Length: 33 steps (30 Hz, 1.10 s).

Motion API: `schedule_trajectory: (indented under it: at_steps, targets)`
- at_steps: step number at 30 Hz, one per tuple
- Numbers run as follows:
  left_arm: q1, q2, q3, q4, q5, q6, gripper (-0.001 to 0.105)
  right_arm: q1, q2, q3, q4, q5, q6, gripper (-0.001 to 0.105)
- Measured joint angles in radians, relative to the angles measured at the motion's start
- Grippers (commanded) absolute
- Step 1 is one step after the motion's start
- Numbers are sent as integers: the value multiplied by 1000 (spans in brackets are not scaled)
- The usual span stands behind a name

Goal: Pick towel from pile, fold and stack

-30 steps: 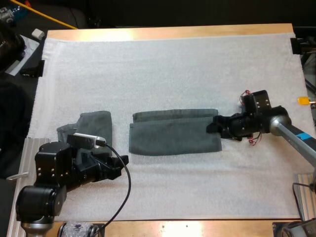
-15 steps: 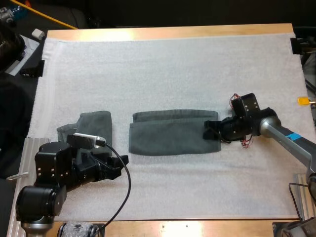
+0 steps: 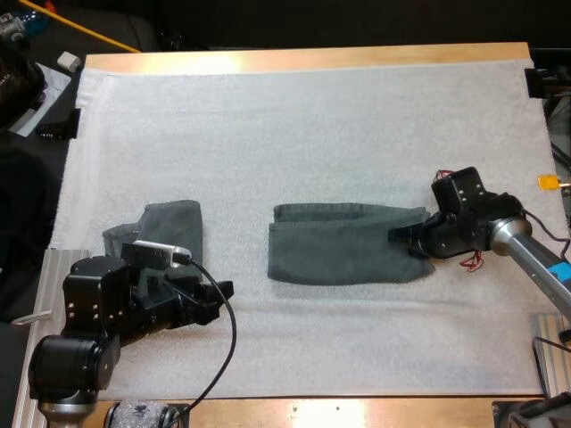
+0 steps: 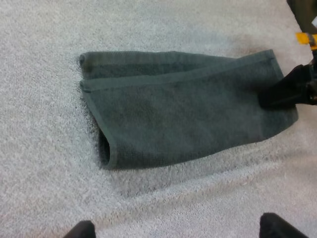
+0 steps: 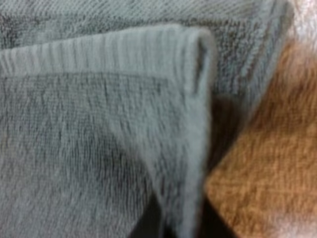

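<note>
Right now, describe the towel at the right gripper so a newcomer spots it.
On the white mat, just right of centre, lies a folded towel, its right end pinched by the right gripper. The crumpled towel at the mat's left is bunched; this one is flat.

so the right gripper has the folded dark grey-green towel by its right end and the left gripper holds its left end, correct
Not the left one. The right gripper does pinch the folded dark grey-green towel at its right end, but the left gripper holds nothing: the left wrist view shows its fingers open, short of that towel's left end.
</note>
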Motion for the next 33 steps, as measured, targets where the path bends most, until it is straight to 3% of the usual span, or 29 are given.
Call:
schedule_trajectory:
  at_steps: [7,14,18,23,24,30,33]
  targets:
    - [0,0,0,0,6,0,63,0,-30,2,50,116,-28,0]
    - [-1,0,0,0,9,0,63,0,-134,-1,210,358,-176,0]
    - [-5,2,0,0,14,0,63,0,-161,-13,259,475,-203,0]
    - [-5,2,0,0,24,0,63,10,-162,-38,258,408,-132,0]
    - [-5,2,0,0,32,0,64,33,-151,-45,234,338,-67,0]
    - [-5,2,0,0,32,0,63,60,-149,-45,222,301,-48,0]
    - [-5,2,0,0,32,0,63,129,-124,-45,163,222,28,0]
